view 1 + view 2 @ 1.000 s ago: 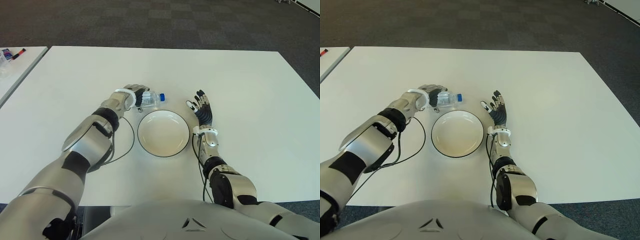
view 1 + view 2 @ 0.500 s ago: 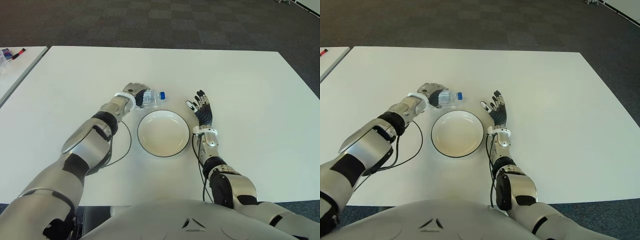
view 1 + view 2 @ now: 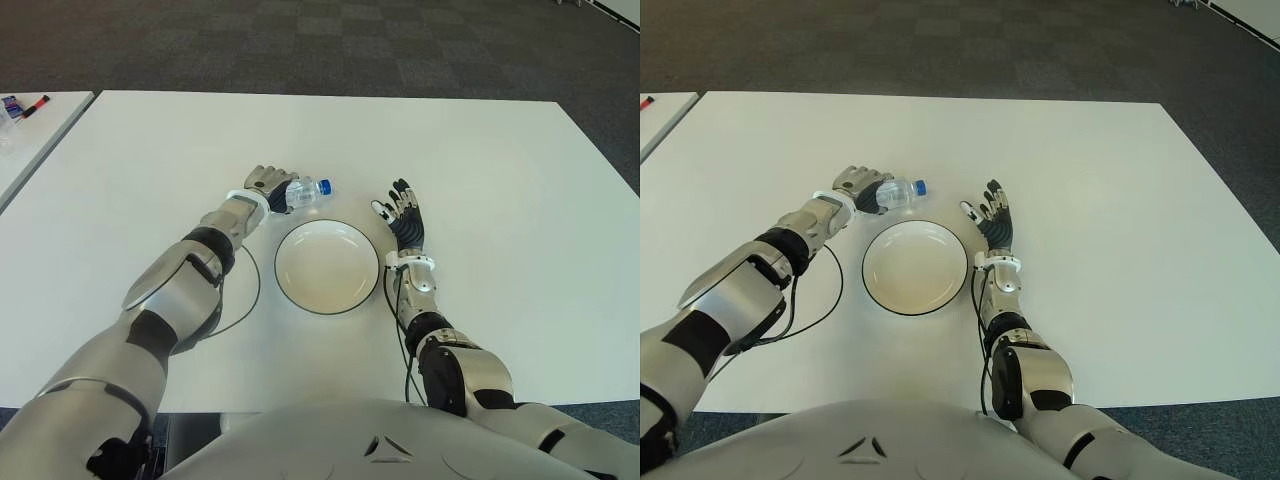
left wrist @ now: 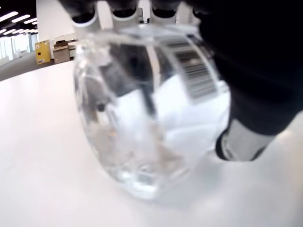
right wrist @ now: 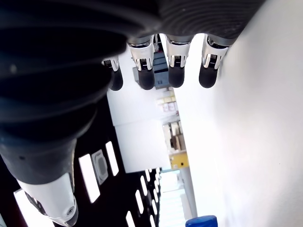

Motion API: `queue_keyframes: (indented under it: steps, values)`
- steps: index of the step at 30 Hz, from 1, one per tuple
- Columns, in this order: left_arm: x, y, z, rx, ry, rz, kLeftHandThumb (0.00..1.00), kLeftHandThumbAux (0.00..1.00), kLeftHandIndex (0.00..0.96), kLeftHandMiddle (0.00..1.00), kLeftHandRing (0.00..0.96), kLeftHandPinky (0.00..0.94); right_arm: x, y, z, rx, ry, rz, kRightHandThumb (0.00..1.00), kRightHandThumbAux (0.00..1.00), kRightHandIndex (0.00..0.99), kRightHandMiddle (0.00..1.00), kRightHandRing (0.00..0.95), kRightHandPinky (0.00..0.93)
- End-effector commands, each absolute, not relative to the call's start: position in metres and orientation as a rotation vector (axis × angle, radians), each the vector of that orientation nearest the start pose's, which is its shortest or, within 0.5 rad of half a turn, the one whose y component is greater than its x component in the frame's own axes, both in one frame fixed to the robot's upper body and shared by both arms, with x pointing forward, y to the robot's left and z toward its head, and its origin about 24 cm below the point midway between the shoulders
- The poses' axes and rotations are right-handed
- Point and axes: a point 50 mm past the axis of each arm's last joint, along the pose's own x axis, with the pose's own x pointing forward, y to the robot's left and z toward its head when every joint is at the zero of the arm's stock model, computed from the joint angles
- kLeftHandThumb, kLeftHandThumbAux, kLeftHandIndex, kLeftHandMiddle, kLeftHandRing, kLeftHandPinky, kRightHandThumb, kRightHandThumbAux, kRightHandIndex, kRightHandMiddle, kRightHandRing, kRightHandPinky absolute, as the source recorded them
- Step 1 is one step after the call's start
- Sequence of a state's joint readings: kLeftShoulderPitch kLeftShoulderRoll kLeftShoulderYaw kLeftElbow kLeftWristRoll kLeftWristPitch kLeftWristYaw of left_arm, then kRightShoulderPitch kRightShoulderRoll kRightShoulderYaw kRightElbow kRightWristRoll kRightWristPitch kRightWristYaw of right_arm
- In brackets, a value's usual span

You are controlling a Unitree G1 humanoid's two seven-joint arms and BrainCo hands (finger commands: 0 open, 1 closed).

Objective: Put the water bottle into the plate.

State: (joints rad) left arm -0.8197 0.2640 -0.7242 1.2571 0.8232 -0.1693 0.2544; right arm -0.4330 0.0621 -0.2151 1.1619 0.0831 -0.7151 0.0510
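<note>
A clear water bottle [image 3: 304,191] with a blue cap lies on its side just behind the left rim of the white plate [image 3: 327,266], cap pointing right. My left hand [image 3: 270,187] is curled around the bottle's base end; in the left wrist view the fingers [image 4: 123,8] wrap over the clear bottle [image 4: 142,109] close to the white table. My right hand [image 3: 402,215] shows beside the plate's right rim, fingers spread and holding nothing. The plate holds nothing.
The white table [image 3: 480,170] reaches wide on all sides. A black cable [image 3: 245,300] loops on the table left of the plate. A second table [image 3: 30,125] with markers stands at the far left.
My left hand has carried the bottle a little away from me and turned it, so more of the bottle and its cap now shows. The right hand has not moved.
</note>
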Motion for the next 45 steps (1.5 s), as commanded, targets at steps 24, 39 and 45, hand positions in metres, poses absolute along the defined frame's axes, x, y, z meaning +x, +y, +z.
queue_keyframes:
  steps: [24, 39, 45]
  values:
    - [0.3421, 0.1390, -0.0063, 1.594, -0.010, -0.497, 0.837, 0.672, 0.381, 0.552, 0.629, 0.592, 0.2644, -0.1338, -0.0589, 0.207, 0.170, -0.081, 0.025, 0.762, 0.068, 0.061, 0.044, 0.087]
    - [0.3397, 0.1376, -0.0072, 1.523, -0.032, -0.473, 0.842, 0.669, 0.388, 0.566, 0.681, 0.691, 0.2645, -0.1351, -0.0589, 0.210, 0.167, -0.081, 0.035, 0.749, 0.075, 0.062, 0.048, 0.086]
    - [0.3399, 0.1378, -0.0069, 1.485, -0.018, -0.449, 0.848, 0.666, 0.407, 0.561, 0.729, 0.760, 0.2649, -0.1356, -0.0592, 0.211, 0.173, -0.083, 0.037, 0.752, 0.074, 0.061, 0.047, 0.086]
